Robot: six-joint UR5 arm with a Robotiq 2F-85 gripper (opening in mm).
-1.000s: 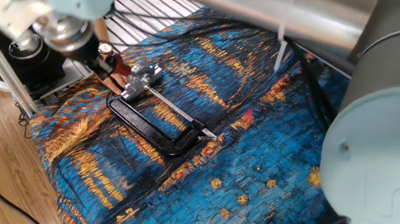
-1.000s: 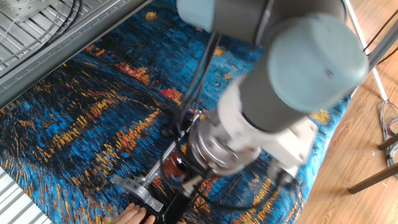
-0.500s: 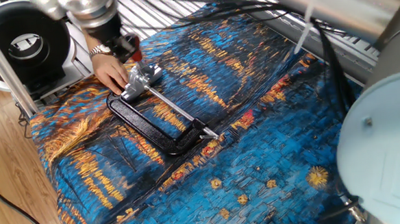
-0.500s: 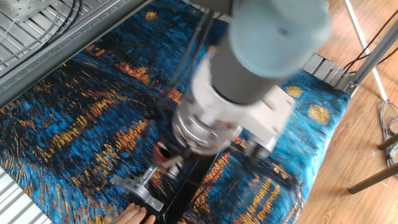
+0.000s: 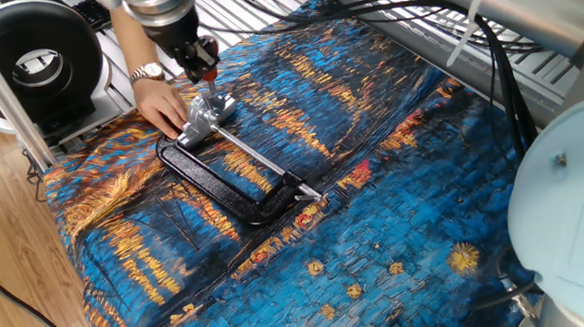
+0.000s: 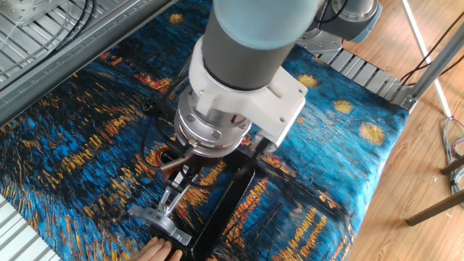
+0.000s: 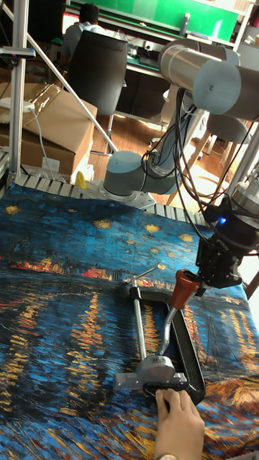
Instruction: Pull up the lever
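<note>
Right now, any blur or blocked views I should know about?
All three views sharp. Other fixed view: the arm's wrist covers part of the clamp. Tall fixed view shows the lever and hand best. One fixed view crops the hand at the bottom.

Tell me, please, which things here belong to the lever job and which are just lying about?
Part of the job:
lever, raised, red sleeve in the claw
clamp frame
person's hand steadying the clamp

Just about:
patterned cloth
cardboard box
black round device
</note>
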